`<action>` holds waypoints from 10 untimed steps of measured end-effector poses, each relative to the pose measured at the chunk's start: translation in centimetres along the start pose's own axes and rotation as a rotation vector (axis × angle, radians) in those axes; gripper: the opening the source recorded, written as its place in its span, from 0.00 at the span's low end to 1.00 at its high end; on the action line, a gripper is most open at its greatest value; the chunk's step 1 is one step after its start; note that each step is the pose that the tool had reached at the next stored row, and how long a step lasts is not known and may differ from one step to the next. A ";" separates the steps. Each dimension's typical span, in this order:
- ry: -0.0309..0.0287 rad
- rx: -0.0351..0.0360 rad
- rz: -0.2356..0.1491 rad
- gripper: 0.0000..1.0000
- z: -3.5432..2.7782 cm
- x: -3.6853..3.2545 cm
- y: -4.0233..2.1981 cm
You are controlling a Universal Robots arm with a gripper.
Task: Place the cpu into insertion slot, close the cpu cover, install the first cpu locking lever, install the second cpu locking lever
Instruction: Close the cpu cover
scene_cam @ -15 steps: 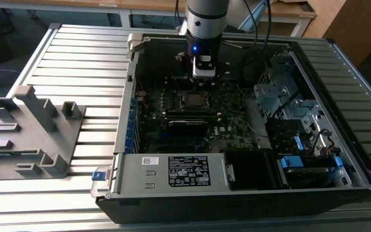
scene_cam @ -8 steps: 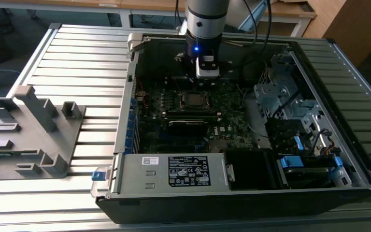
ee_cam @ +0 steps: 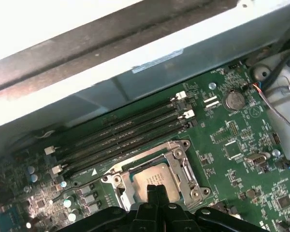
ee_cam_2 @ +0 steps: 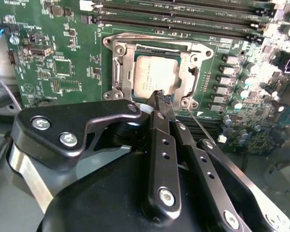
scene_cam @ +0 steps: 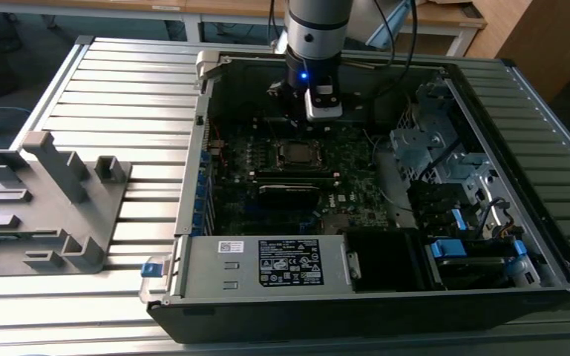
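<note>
Pincer (ee_cam_2: 160, 98) pinched narrow, just over cpu (ee_cam_2: 152, 75) seated in insertion slot (ee_cam_2: 154, 50), cpu cover (ee_cam_2: 120, 67) seemingly down

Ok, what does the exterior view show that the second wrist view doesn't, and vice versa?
Exterior view: the open computer case on the slatted table, its labelled power-supply box, a grey fixture at the exterior view's left, the arm above the board. Second wrist view: the gripper, jaws together, at the corner of the cpu cover lying around the cpu, and a thin metal lever beside it. Both: the cpu and the green motherboard.
</note>
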State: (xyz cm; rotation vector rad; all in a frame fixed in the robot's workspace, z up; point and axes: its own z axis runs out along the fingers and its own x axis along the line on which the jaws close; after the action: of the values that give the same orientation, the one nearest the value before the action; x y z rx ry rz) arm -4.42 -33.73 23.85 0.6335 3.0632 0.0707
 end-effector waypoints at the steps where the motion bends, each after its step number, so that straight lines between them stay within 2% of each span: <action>1: 0.0005 -0.0001 -0.011 0.10 0.00 0.00 0.00; 10: 0.0050 -0.0003 -0.107 0.10 0.02 0.00 0.00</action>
State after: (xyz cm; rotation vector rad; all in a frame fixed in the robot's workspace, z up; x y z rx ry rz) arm -4.42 -33.73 23.83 0.4693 3.0951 0.0717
